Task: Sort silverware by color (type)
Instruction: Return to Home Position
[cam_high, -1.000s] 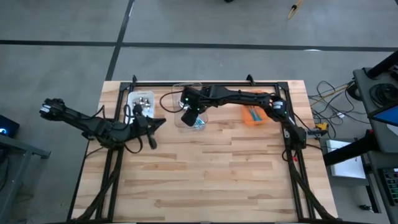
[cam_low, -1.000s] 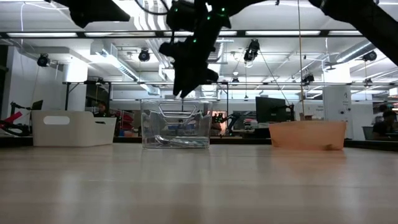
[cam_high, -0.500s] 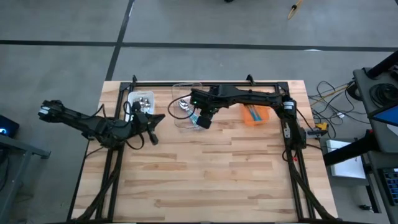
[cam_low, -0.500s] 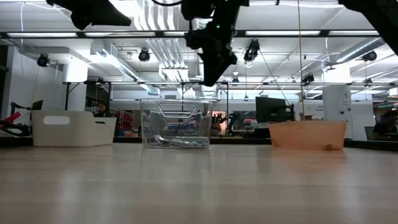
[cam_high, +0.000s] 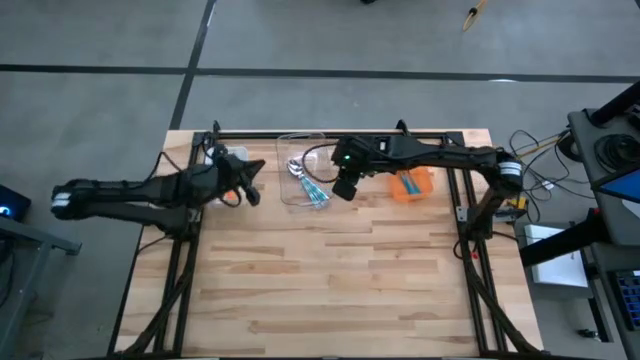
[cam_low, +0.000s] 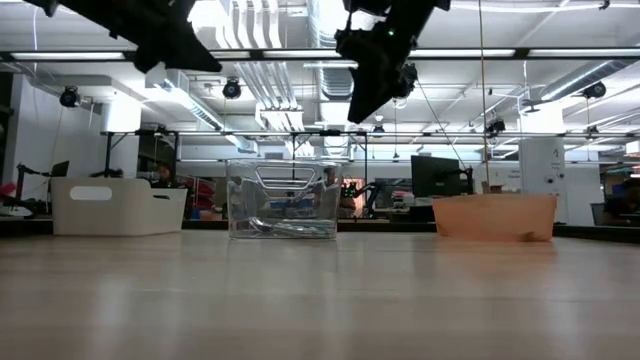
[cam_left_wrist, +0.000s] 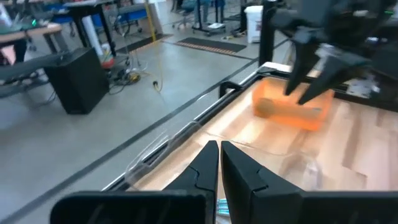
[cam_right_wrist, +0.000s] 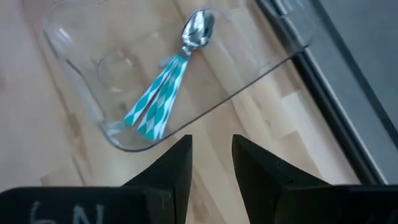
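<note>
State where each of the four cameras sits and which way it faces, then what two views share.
High: above the table, facing straight down; left claw and right claw show.
Low: tabletop height, facing level across at white bin, clear bin, orange bin; claws overhead.
Left wrist: on left arm, past its shut claw toward the orange bin.
Right wrist: on right arm, past its open claw into the clear bin.
Shared: high and right wrist both show its teal spoons.

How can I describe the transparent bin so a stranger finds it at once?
Three bins line the back of the wooden table. The clear bin is the middle one, between the white bin and the orange bin. Only it is see-through, with teal patterned spoons inside.
</note>
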